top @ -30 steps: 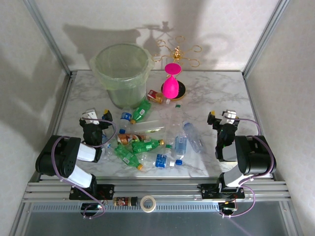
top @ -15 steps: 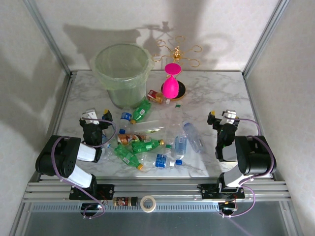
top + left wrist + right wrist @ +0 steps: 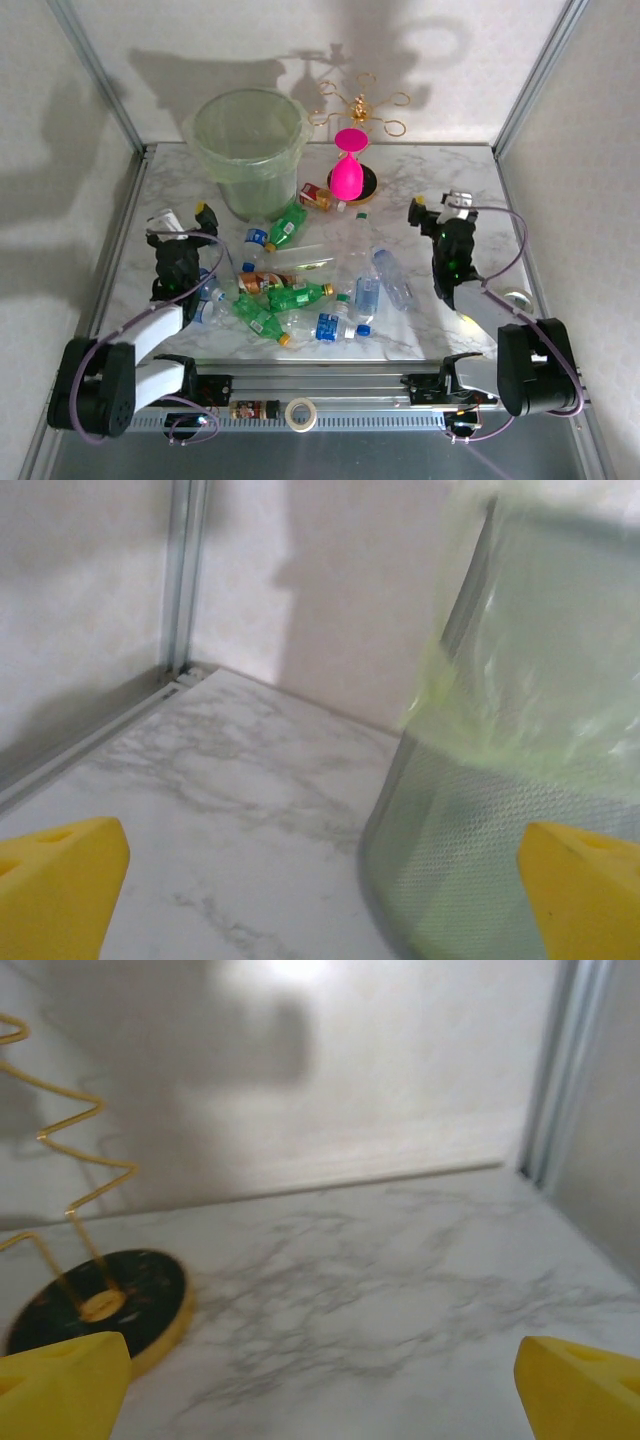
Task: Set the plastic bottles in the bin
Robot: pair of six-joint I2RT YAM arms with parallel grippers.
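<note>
**Operator:** What lies in front of me?

**Describer:** A white marble table [image 3: 450, 190] inside a pale-walled enclosure, seen from above. The largest thing on it is the bin [image 3: 240, 190], a pale-green translucent bucket standing upright at eleven o'clock. Next is the gold wire stand [image 3: 360, 105] at twelve o'clock, with a pink hourglass-shaped object [image 3: 347, 165] just in front of it.

**Operator:** And my hands?

**Describer:** Your left gripper [image 3: 182, 218] is at nine o'clock. Its jaws are spread wide and hold nothing, and the bin's wall is close ahead of it. Your right gripper [image 3: 438, 203] is at three o'clock, also spread wide and holding nothing, and it faces the back wall, with the stand off to its left.

**Operator:** Where are the bottles?

**Describer:** The plastic bottles [image 3: 298, 296] all lie on their sides on the table, heaped from the centre toward six o'clock. Many of them touch.

**Operator:** What could go wrong?

**Describer:** Closing on one bottle in the heap may pinch a second, or send its neighbours rolling toward the near edge. A round bottle may also slip out of your fingers. Your left arm could nudge the bin. Your right arm could topple the pink object if it reaches for the bottle beside it.
</note>
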